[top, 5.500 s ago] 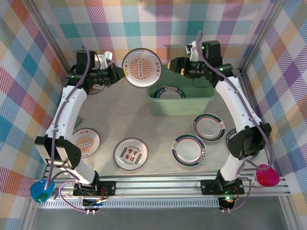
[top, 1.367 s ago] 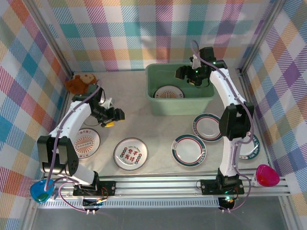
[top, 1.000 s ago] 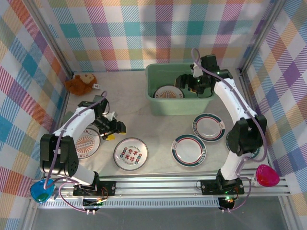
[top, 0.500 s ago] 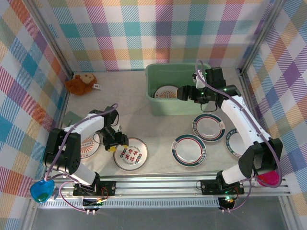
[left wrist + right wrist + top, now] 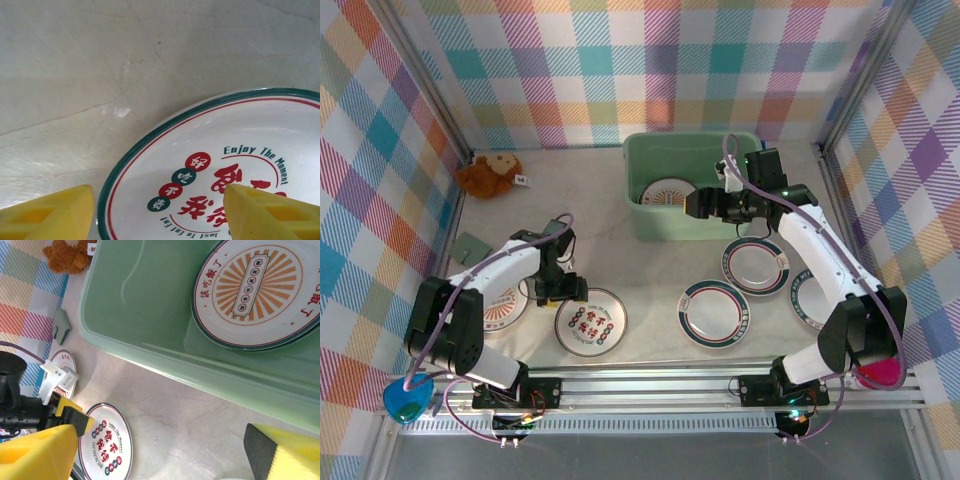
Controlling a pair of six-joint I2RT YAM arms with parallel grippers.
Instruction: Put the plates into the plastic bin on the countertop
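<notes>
Several plates [image 5: 250,290] stacked inside plastic bin [image 5: 140,300].

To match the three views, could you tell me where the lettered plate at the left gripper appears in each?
Top external: lettered plate, lower left of centre.
Left wrist: lower right.
Right wrist: bottom left.
Shared landmark: the left gripper at its rim.

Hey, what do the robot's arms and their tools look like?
The left arm and right arm have white links and black joints, with a thin lilac cable looped along each. The left tool and right tool are black with blocky yellow fingers.
</notes>
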